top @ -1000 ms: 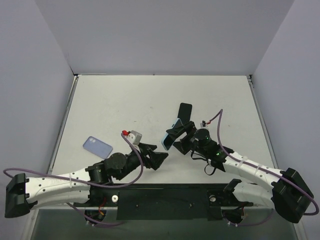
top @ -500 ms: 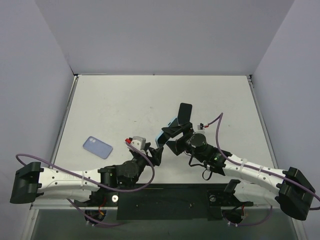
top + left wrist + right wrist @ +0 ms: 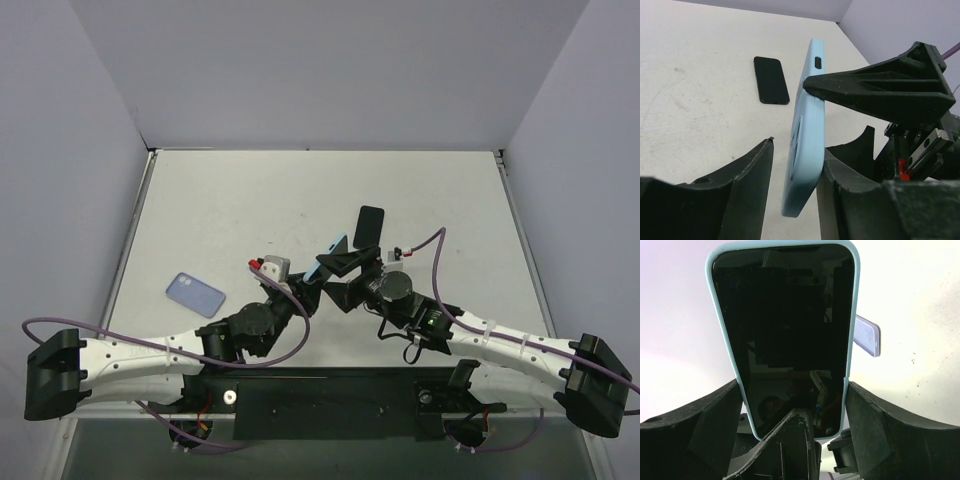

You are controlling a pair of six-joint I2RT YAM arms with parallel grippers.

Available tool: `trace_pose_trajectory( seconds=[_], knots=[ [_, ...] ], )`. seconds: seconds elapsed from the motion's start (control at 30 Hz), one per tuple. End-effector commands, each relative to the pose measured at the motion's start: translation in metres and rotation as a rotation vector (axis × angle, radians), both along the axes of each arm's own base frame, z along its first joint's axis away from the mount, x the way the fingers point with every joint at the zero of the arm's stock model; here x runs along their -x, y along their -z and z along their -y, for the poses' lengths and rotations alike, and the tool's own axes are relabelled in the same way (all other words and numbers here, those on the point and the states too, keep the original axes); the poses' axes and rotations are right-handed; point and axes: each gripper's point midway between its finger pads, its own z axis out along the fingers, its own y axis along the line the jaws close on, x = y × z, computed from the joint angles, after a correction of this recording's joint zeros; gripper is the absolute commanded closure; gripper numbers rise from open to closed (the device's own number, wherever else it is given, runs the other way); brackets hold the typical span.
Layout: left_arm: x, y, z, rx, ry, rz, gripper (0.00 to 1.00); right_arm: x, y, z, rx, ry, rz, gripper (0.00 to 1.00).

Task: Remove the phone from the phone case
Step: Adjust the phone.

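Observation:
The phone (image 3: 787,325) sits in its light blue phone case (image 3: 807,135) with its dark screen facing the right wrist camera. My right gripper (image 3: 794,387) is shut on the case's two long sides and holds it on edge above the table. In the top view the case (image 3: 338,243) shows at the table's middle, between the right gripper (image 3: 343,272) and the left gripper (image 3: 306,296). My left gripper (image 3: 797,150) straddles the case's lower end. Its right finger touches the screen side. Its left finger stands a small gap off the back of the case.
A bare black phone (image 3: 369,224) lies flat on the table just beyond the grippers, also in the left wrist view (image 3: 771,79). A lavender case (image 3: 195,294) lies at the left of the table. Grey walls enclose the table on three sides.
My left gripper has come up from the left to the case's end and its jaws have narrowed around it. The right gripper has carried the case a little to the left.

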Motion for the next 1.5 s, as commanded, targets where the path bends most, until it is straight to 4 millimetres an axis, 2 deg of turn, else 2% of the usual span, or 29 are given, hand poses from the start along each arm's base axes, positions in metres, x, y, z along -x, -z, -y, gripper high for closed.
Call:
trace_pose_trajectory(
  seconds=[0.0, 0.07, 0.1, 0.17, 0.23, 0.27, 0.3, 0.33, 0.37, 0.4, 0.43, 0.47, 0.5, 0.53, 0.57, 0.6, 0.63, 0.67, 0.7, 0.73, 0.83, 0.93, 0.97, 1.0, 1.07, 1.2, 1.27, 1.37, 1.47],
  knots=[
    [0.005, -0.040, 0.010, 0.101, 0.085, 0.067, 0.56, 0.000, -0.077, -0.006, -0.216, 0.006, 0.109, 1.00],
    [0.003, -0.040, 0.011, 0.093, 0.095, 0.065, 0.69, 0.003, -0.081, -0.009, -0.238, -0.003, 0.111, 1.00],
    [0.000, -0.036, 0.010, 0.073, 0.089, 0.054, 0.81, 0.003, -0.082, -0.010, -0.240, -0.010, 0.113, 1.00],
    [-0.002, -0.036, 0.008, 0.067, 0.079, 0.043, 0.95, 0.007, -0.084, -0.012, -0.231, -0.032, 0.123, 1.00],
    [-0.003, -0.041, 0.004, 0.078, 0.088, 0.035, 1.00, 0.012, -0.082, -0.014, -0.202, -0.069, 0.152, 0.70],
    [-0.003, -0.043, 0.003, 0.085, 0.094, 0.021, 1.00, 0.015, -0.081, -0.015, -0.176, -0.107, 0.176, 0.43],
    [-0.001, -0.044, 0.002, 0.068, 0.122, 0.004, 1.00, 0.016, -0.068, -0.014, -0.077, -0.140, 0.222, 0.24],
    [0.000, -0.044, 0.002, 0.077, 0.141, -0.015, 1.00, 0.024, -0.071, -0.019, -0.046, -0.232, 0.251, 0.17],
    [0.001, -0.046, -0.002, 0.062, 0.169, -0.038, 1.00, 0.020, -0.063, -0.015, 0.078, -0.270, 0.319, 0.13],
    [0.003, -0.046, -0.003, 0.071, 0.191, -0.063, 1.00, 0.034, -0.059, -0.018, 0.114, -0.376, 0.355, 0.11],
    [0.004, -0.045, -0.010, 0.058, 0.213, -0.092, 1.00, 0.039, -0.048, -0.012, 0.258, -0.446, 0.424, 0.09],
    [-0.002, -0.045, -0.019, 0.075, 0.194, -0.117, 1.00, 0.048, -0.040, -0.006, 0.334, -0.508, 0.444, 0.09],
    [0.006, -0.047, -0.022, 0.074, 0.242, -0.142, 1.00, 0.056, -0.020, 0.008, 0.526, -0.599, 0.501, 0.08],
    [0.002, -0.033, -0.035, 0.041, 0.215, -0.198, 1.00, 0.056, -0.007, 0.026, 0.703, -0.647, 0.592, 0.08],
    [0.011, -0.043, -0.035, 0.061, 0.276, -0.202, 1.00, 0.063, 0.013, 0.046, 0.824, -0.707, 0.548, 0.07],
    [0.006, -0.036, -0.046, 0.043, 0.258, -0.233, 1.00, 0.059, 0.022, 0.064, 0.952, -0.725, 0.593, 0.07],
    [0.018, -0.045, -0.041, 0.054, 0.346, -0.242, 1.00, 0.058, 0.036, 0.084, 1.028, -0.755, 0.557, 0.06],
    [0.017, -0.043, -0.045, 0.042, 0.370, -0.258, 1.00, 0.062, 0.041, 0.094, 1.055, -0.804, 0.566, 0.06],
    [0.028, -0.049, -0.038, 0.042, 0.474, -0.274, 1.00, 0.053, 0.040, 0.104, 1.067, -0.782, 0.551, 0.06],
    [0.031, -0.047, -0.038, 0.035, 0.517, -0.303, 1.00, 0.060, 0.040, 0.106, 1.040, -0.845, 0.554, 0.06],
    [0.066, -0.052, -0.018, 0.045, 0.836, -0.392, 1.00, 0.062, 0.006, 0.092, 0.906, -0.882, 0.623, 0.08],
    [0.081, -0.051, -0.010, 0.046, 0.980, -0.468, 1.00, 0.064, -0.013, 0.074, 0.812, -0.935, 0.638, 0.11],
    [0.088, -0.052, -0.008, 0.048, 1.036, -0.479, 1.00, 0.074, -0.019, 0.065, 0.742, -0.995, 0.651, 0.16],
    [0.090, -0.054, -0.007, 0.050, 1.066, -0.485, 1.00, 0.075, -0.017, 0.059, 0.715, -1.031, 0.627, 0.25],
    [0.094, -0.057, -0.006, 0.046, 1.108, -0.471, 1.00, 0.084, -0.010, 0.052, 0.666, -1.114, 0.585, 0.34],
    [0.100, -0.063, -0.003, 0.065, 1.194, -0.455, 1.00, 0.111, -0.003, 0.033, 0.564, -1.235, 0.604, 0.42],
    [0.101, -0.062, -0.001, 0.073, 1.214, -0.464, 1.00, 0.133, -0.011, 0.020, 0.478, -1.305, 0.659, 0.49],
    [0.100, -0.060, 0.000, 0.070, 1.227, -0.474, 1.00, 0.150, -0.033, 0.001, 0.326, -1.305, 0.751, 0.56],
    [0.096, -0.062, 0.000, 0.056, 1.208, -0.454, 1.00, 0.158, -0.045, -0.007, 0.219, -1.297, 0.769, 0.77]
  ],
)
